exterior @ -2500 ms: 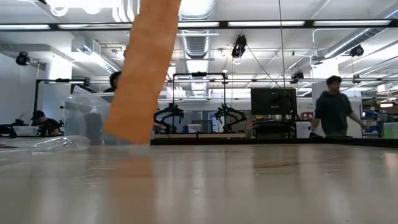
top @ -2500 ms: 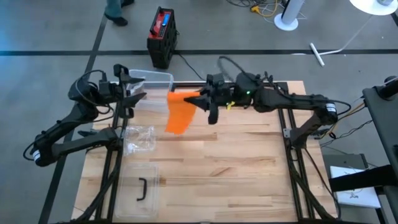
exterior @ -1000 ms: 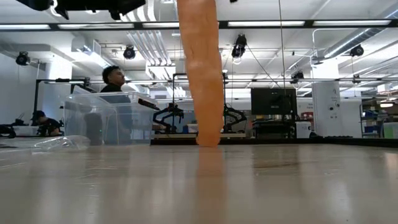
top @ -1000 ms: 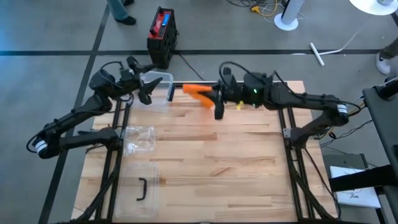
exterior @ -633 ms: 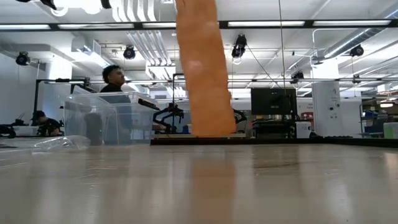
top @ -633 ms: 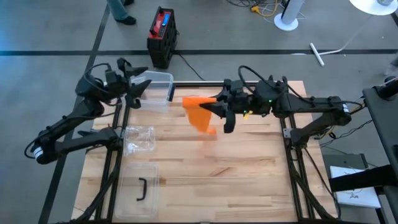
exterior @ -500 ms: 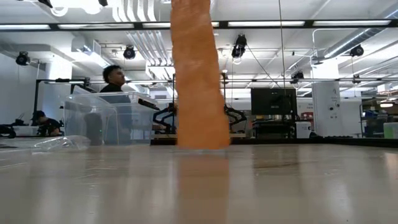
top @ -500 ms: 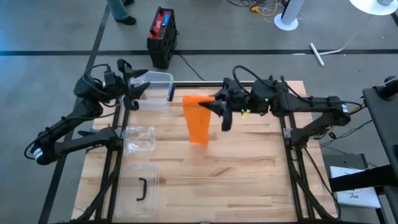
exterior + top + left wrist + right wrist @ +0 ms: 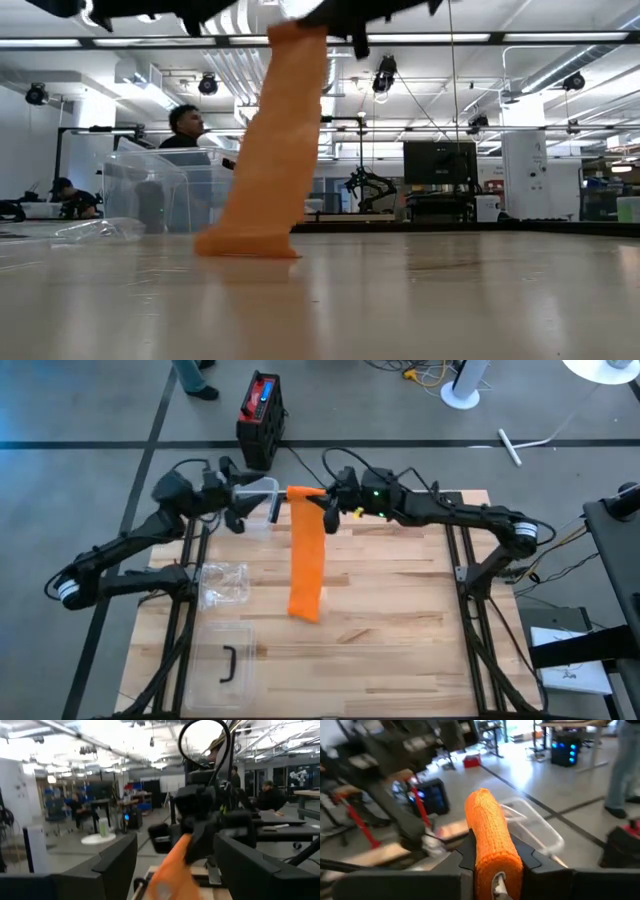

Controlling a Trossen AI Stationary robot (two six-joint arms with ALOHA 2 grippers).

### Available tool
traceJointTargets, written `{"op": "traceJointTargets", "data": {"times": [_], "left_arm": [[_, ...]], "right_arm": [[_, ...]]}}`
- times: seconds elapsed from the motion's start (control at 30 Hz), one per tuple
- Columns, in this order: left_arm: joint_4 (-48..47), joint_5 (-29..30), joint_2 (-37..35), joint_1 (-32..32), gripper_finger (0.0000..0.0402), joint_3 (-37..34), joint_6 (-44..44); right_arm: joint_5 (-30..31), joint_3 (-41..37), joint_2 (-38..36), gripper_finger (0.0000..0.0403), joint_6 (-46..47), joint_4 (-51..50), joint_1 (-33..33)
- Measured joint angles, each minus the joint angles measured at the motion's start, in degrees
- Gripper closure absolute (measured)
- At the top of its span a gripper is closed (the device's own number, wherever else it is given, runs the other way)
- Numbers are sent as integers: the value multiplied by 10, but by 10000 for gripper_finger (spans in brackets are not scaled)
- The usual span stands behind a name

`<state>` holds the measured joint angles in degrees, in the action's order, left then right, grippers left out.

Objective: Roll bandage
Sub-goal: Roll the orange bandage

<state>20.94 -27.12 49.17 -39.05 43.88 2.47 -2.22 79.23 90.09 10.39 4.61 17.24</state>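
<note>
Bandage (image 9: pixel 306 555), 1 orange strip, hangs from the closed right gripper (image 9: pixel 325 507) down to the table (image 9: pixel 400 620); left gripper (image 9: pixel 238 510) open beside it.

Two slim matte-black jointed arms, each ending in a blocky two-fingered black tool: left tool (image 9: pixel 237 508), right tool (image 9: pixel 325 510). Black cables loop over the wrists; a green light glows on the right arm.

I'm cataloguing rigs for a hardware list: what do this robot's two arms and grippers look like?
Both arms are dark, slender and jointed, with loose black cables looping above the wrists. The left arm has a white band at its elbow; the right arm has a similar pale band at the elbow and a small green light. The left gripper and right gripper have flat dark fingers.
</note>
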Motion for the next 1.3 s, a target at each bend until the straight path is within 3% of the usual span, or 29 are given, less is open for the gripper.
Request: {"op": "traceJointTargets", "data": {"times": [0.3,0.67,0.93,1.3], "left_arm": [[24,34,154,-6,154,68,-65],[33,29,309,-49,131,141,-103],[7,-121,320,-55,132,154,-155],[-25,-87,313,-76,176,147,-210]], "right_arm": [[-57,-13,36,356,-104,70,116],[-119,-43,63,354,-149,82,141],[-124,-43,60,353,-159,89,141],[-184,-43,59,353,-128,132,139]]}}
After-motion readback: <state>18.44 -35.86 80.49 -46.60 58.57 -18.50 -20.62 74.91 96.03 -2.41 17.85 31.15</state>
